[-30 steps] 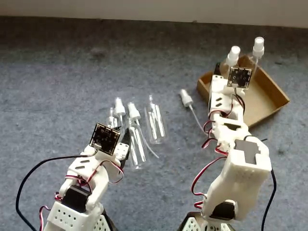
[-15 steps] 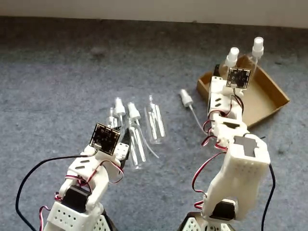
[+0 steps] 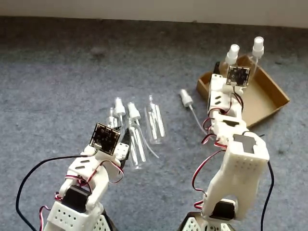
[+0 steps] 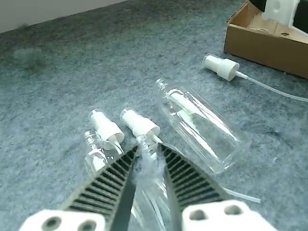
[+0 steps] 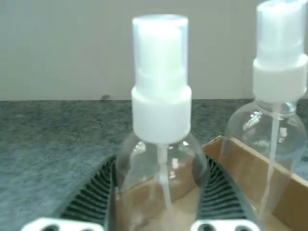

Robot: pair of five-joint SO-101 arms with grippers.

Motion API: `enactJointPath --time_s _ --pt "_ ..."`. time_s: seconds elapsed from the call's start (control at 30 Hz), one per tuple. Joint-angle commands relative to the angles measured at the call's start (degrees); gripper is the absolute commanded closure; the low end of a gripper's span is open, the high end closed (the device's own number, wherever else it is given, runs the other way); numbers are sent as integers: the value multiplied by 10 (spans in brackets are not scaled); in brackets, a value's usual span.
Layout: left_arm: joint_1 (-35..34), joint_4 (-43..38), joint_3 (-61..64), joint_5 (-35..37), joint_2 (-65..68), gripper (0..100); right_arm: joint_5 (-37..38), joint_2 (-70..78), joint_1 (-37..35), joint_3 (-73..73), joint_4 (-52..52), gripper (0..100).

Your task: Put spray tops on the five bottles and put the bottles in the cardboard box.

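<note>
Standing upright in the opening jaws of the right arm (image 3: 240, 159), one capped bottle (image 5: 161, 159) is being let go in the cardboard box (image 3: 267, 98), beside a second capped bottle (image 5: 269, 130) already upright inside. Left arm (image 3: 89, 168): jaws closed on nothing, above a lying open bottle (image 4: 147, 161). Just beside it lies another open bottle (image 4: 98, 154), then a third open bottle (image 4: 202, 127). A loose spray top (image 4: 220, 66) lies between that and the box. Worktop (image 3: 57, 82): grey felt-like covering. Pale wall (image 3: 144, 8) behind.
</note>
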Motion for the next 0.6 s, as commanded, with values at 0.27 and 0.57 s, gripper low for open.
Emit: enactJointPath --time_s 0.27,0.57 --pt "0 1 11 -6 -1 994 6 -7 -3 -19 -1 761" --pt "0 1 11 -6 -1 994 6 -7 -3 -18 -1 759"
